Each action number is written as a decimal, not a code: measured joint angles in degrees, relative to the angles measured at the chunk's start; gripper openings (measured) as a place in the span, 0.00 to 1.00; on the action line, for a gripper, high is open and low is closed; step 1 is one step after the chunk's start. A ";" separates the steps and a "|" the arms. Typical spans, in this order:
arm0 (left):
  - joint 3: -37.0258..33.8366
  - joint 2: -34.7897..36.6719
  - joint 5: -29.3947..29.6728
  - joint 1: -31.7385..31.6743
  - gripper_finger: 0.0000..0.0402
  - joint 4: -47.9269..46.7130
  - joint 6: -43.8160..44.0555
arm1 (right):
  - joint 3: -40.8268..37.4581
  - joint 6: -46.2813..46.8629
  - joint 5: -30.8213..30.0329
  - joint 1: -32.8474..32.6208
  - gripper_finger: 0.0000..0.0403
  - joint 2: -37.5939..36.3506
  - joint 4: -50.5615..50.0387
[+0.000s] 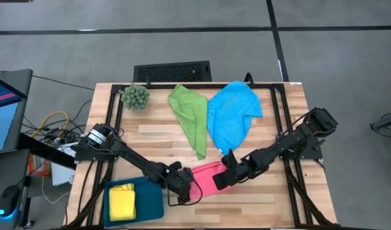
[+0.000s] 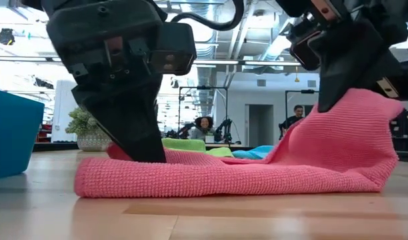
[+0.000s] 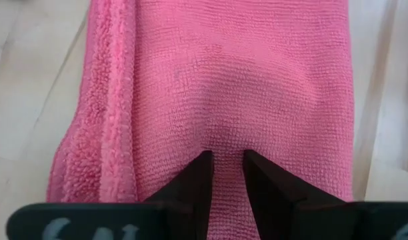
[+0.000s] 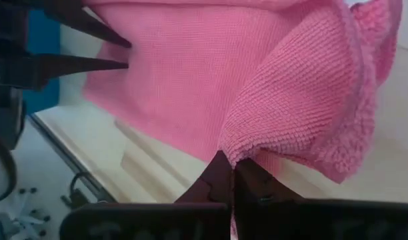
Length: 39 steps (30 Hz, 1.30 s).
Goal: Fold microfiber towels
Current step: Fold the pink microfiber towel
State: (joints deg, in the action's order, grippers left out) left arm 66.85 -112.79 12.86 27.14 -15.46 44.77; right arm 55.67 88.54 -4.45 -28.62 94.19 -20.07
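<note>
- The pink towel (image 1: pixel 208 176) lies at the bench's (image 1: pixel 259 198) six o'clock edge.
- Left end effector (image 3: pixel 225 175) presses on the towel's nine o'clock end, fingers narrowly parted on top of the fabric.
- Right end effector (image 4: pixel 229 175) is clamped on the three o'clock end, lifting it.

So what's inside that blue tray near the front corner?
A folded yellow towel lies inside the blue tray, toward its outer side; the rest of the floor shows bare. Whatever sits beneath the towel is covered. The left arm crosses the tray's far corner, hiding that bit.
</note>
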 joint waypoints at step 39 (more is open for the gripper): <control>0.07 0.07 -1.18 -0.38 0.20 1.42 1.73 | 12.53 -10.15 0.32 2.29 0.52 12.31 1.28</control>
State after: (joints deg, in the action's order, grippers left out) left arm 66.92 -112.73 11.68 26.76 -14.04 46.50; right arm 68.20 78.39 -4.13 -26.33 106.50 -18.79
